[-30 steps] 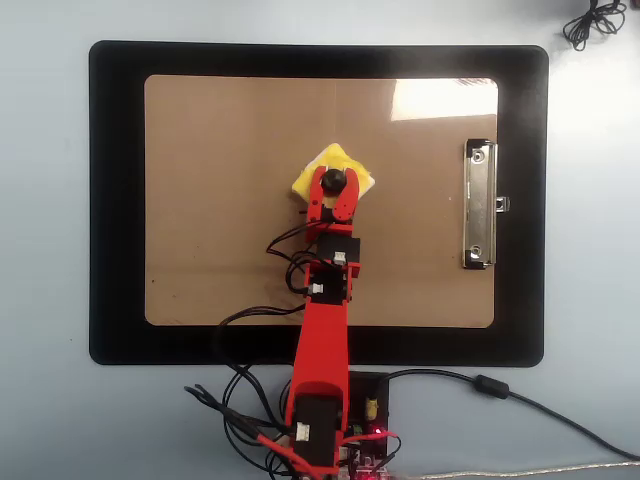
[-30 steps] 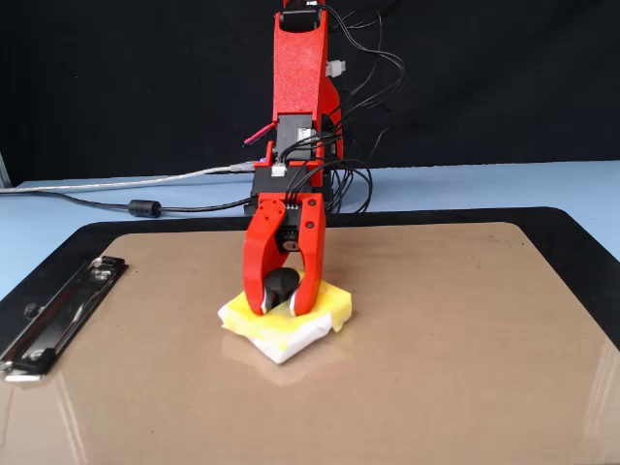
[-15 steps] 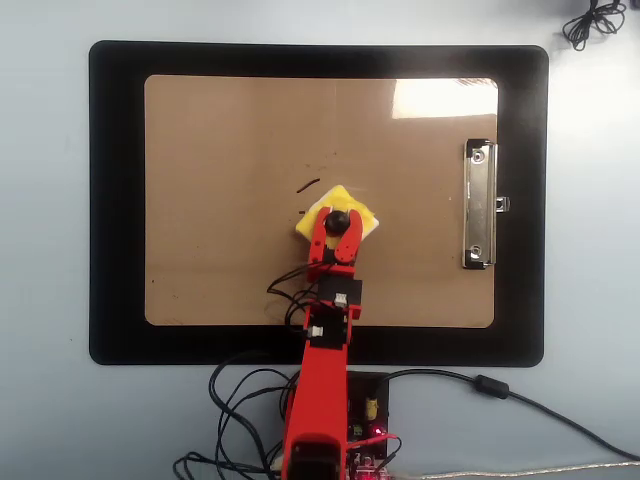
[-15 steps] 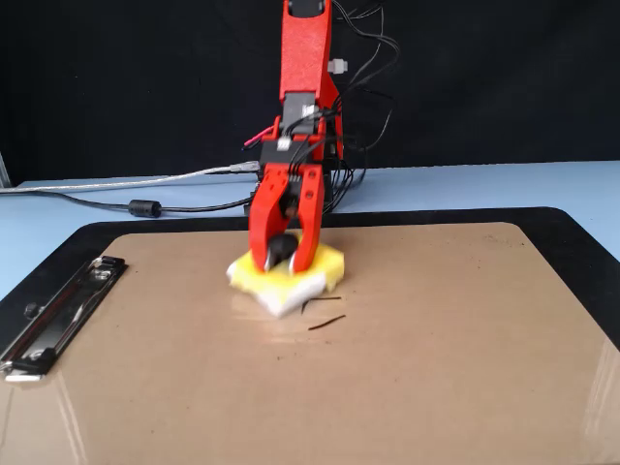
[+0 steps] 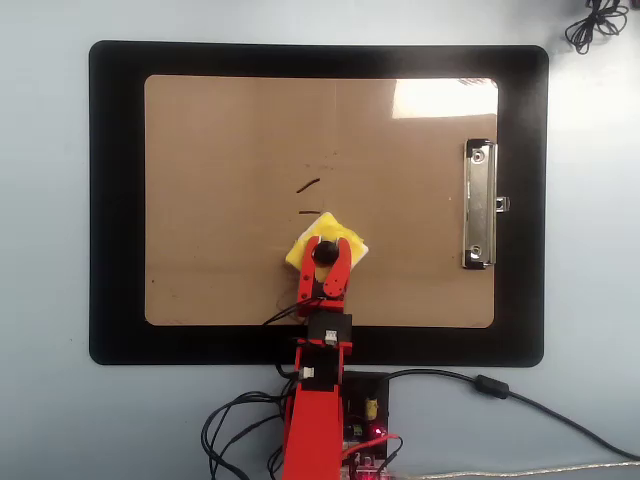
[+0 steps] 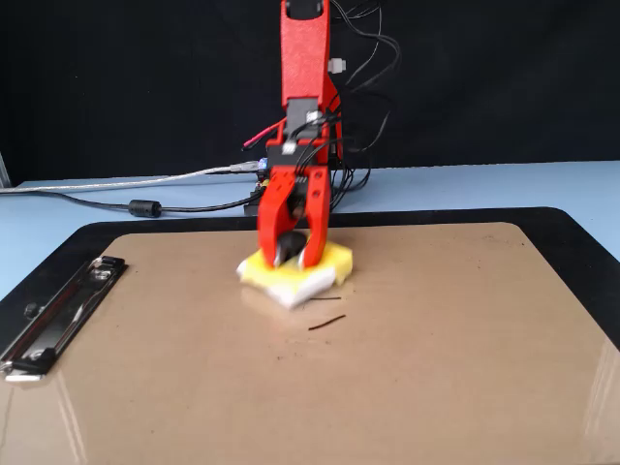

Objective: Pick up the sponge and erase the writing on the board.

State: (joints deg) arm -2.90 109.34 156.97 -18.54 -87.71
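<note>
My fingers point(image 5: 324, 247) are clamped on the round black knob point(image 5: 324, 254) of the sponge point(image 5: 302, 247), one on either side of it, and in the fixed view they point(image 6: 292, 260) point straight down with the yellow sponge point(image 6: 325, 265) pressed flat on the board point(image 5: 220, 200). The sponge sits in the lower middle of the board in the overhead view, towards my base. Just beyond it lie two short dark strokes of the writing point(image 5: 307, 185), the nearer one almost at the sponge's corner. The silver clip point(image 5: 479, 205) is well apart at the right short edge. The board rests on a black mat point(image 5: 115, 200) on the pale blue counter point(image 5: 45, 250).
</note>
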